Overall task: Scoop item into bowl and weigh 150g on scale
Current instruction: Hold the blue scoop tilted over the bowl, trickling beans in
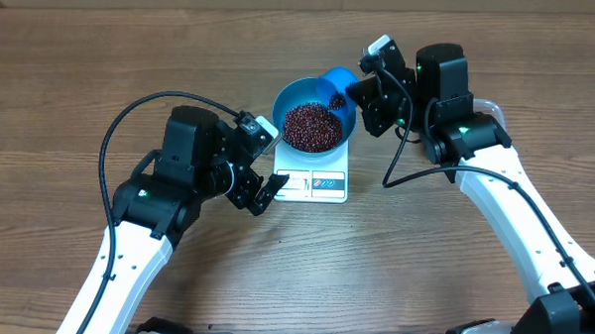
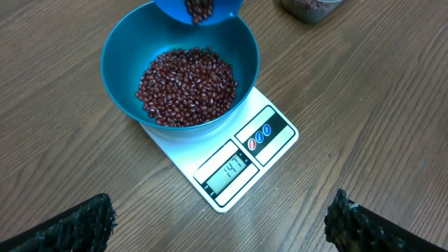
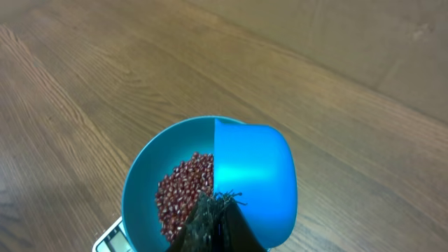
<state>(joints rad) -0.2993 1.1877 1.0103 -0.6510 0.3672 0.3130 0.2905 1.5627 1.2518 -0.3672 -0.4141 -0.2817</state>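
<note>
Two fingers of the right gripper [image 3: 213,222] were clamped together on the handle of the small blue scoop [image 3: 252,175], which we held tipped over the 1 o'clock rim of the bowl [image 3: 143,183]. The beans [image 2: 185,84], glossy dark ovals, lay heaped in that deep, smooth bowl, with a few more at the scoop's lip. The bowl sat on the flat white scale [image 2: 276,140], whose display [image 2: 227,168] at the 6 o'clock edge read 147. We judged the pour best finished by a very slight tilt, letting only a few beans fall, then levelling. The left gripper [image 1: 260,190] hung wide apart at the scale's 7 o'clock, holding nothing.
</note>
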